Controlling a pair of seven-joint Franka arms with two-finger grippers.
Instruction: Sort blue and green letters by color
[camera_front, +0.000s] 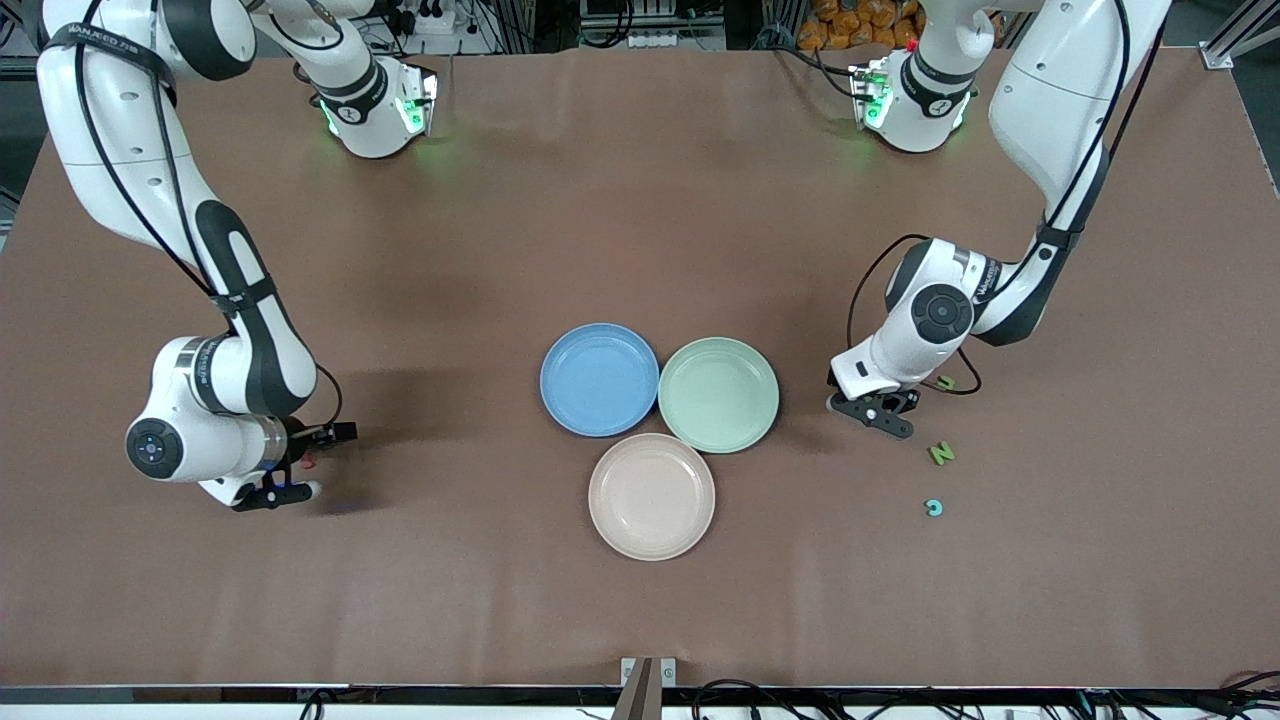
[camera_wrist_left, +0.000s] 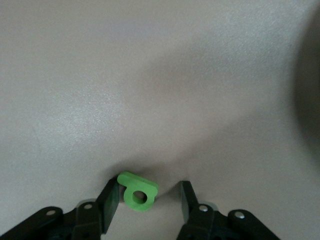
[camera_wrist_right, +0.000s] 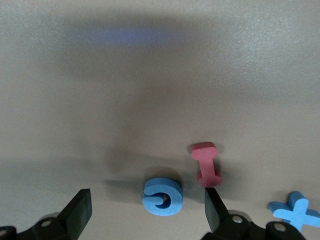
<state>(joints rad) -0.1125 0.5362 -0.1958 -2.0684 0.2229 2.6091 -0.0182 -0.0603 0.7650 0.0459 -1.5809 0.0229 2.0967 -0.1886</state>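
The left gripper (camera_front: 872, 413) sits low over the worktop (camera_front: 640, 220) toward the left arm's end, just beside the green plate (camera_front: 718, 394). In the left wrist view a green P-shaped letter (camera_wrist_left: 138, 191) lies between its fingers (camera_wrist_left: 110, 204), touching one finger while the other stands clear of it; the jaws are partly apart, not yet clamped on the letter. To finish this step well, I judge the fingers should close squarely on the flat edges, since one-sided contact can push or twist the letter away. Once the hold is firm, lift straight up and carry it to the green plate.

A green N (camera_front: 941, 453) and a teal e (camera_front: 934, 508) lie on the worktop nearer the front camera than this gripper. Another green letter (camera_front: 944, 381) peeks out beside the left arm's wrist.

The right gripper (camera_front: 283, 490) waits low at the right arm's end, fingers wide apart and empty. Between them in the right wrist view lies a blue e (camera_wrist_right: 162, 196), with a red letter (camera_wrist_right: 206, 168) touching one fingertip and a blue plus (camera_wrist_right: 295, 212) beside it. The blue plate (camera_front: 599, 379) and the beige plate (camera_front: 651, 496) hold nothing.
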